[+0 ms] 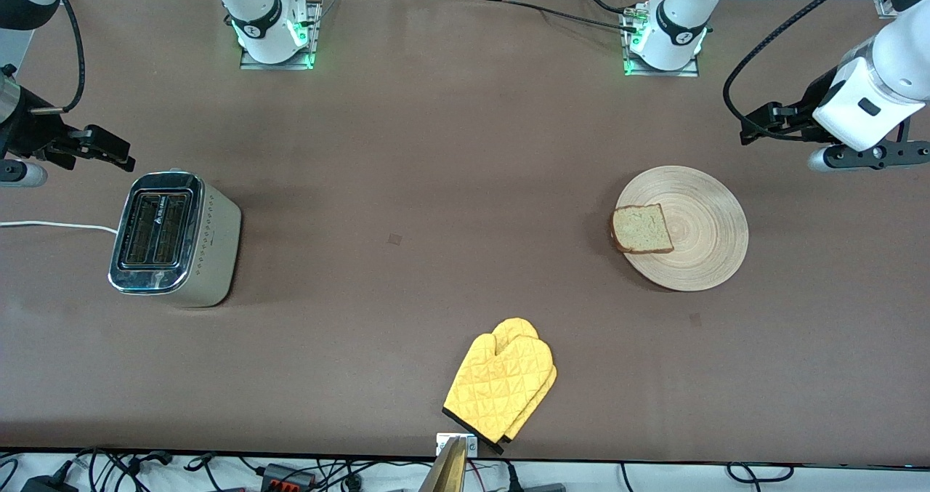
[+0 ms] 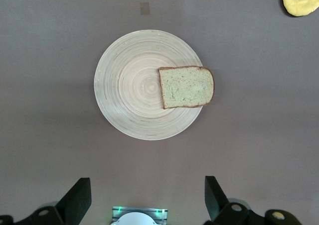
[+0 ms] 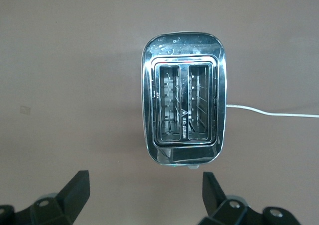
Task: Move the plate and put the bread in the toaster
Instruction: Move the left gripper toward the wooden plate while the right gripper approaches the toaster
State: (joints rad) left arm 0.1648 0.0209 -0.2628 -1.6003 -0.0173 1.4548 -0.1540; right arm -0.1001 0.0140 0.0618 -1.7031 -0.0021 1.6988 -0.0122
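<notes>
1. Tabletop, brown, carries everything.
2. Toaster stands at the right arm's end, both slots empty.
3. Plate lies toward the left arm's end.
4. Yellow oven mitt lies nearest the front camera.
5. Bread rests on the plate, overhanging its rim.
6. Left gripper hangs near the plate, fingers spread, empty.
7. Right gripper hangs beside the toaster, fingers spread, empty.

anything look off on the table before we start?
Only the bread: it sits off-centre on the plate, one crust edge overhanging the rim toward the toaster. Toaster upright, both slots empty. Nothing spilled or damaged.
</notes>
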